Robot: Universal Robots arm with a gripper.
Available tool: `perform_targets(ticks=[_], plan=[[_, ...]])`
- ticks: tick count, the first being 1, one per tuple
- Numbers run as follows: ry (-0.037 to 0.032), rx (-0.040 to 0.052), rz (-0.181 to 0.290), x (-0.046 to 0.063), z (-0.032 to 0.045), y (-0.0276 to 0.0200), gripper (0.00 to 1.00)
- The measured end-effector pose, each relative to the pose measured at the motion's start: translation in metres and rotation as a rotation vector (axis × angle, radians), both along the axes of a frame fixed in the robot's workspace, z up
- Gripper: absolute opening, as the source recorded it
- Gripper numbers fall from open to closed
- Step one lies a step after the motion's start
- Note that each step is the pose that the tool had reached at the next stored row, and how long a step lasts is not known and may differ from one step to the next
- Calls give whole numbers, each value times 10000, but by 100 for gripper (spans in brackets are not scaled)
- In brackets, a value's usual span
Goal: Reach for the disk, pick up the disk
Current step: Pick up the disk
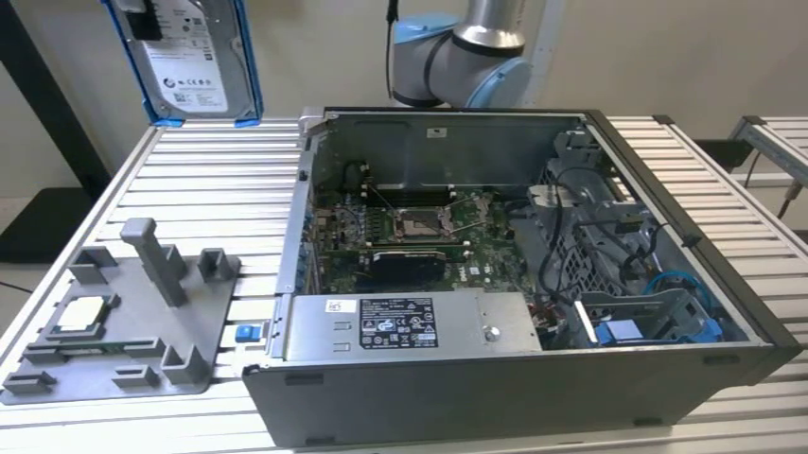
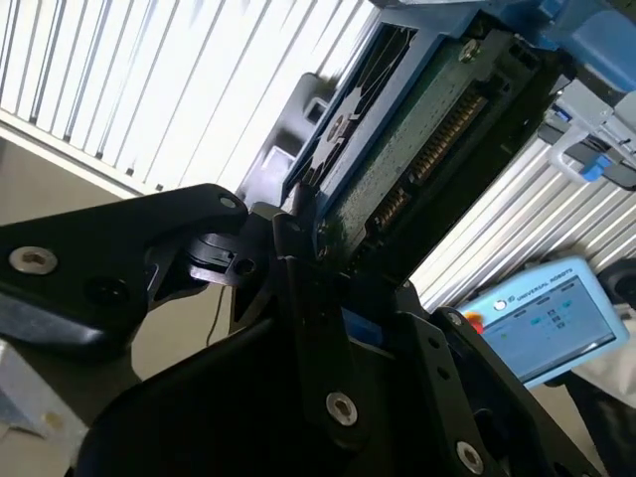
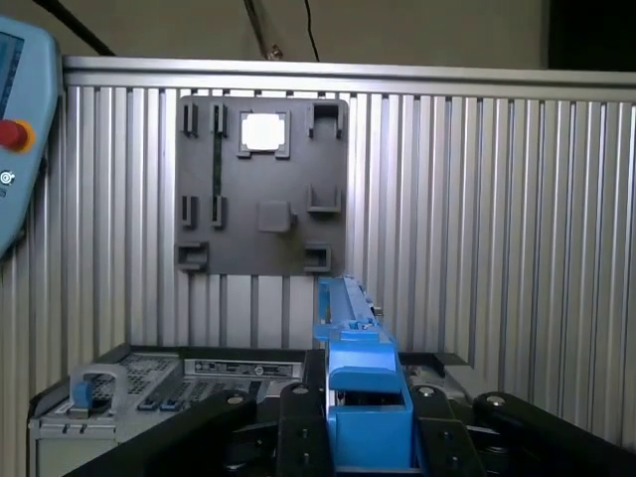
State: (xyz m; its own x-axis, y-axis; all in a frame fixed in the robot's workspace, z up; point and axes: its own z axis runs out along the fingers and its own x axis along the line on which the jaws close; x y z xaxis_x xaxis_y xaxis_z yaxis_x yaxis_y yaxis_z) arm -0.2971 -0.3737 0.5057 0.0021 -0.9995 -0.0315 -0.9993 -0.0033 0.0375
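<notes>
The disk, a silver-grey drive with a white label in a bright blue carrier bracket, hangs upright in the air above the back of the slatted table, at the exterior view's left. In the first wrist view its blue bracket edge stands between the black fingers of my gripper, which is shut on it. The second wrist view shows the disk's green circuit-board underside clamped at the black gripper.
An open computer case takes up the middle of the table. A grey fixture plate holding a square silver chip lies at the exterior view's left, with a small blue clip beside it. A teach pendant lies off the table.
</notes>
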Motion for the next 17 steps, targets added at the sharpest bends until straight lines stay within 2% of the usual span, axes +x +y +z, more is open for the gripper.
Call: perform_targets(ticks=[17], plan=[[15, 1, 70, 765, -1, 0, 0]])
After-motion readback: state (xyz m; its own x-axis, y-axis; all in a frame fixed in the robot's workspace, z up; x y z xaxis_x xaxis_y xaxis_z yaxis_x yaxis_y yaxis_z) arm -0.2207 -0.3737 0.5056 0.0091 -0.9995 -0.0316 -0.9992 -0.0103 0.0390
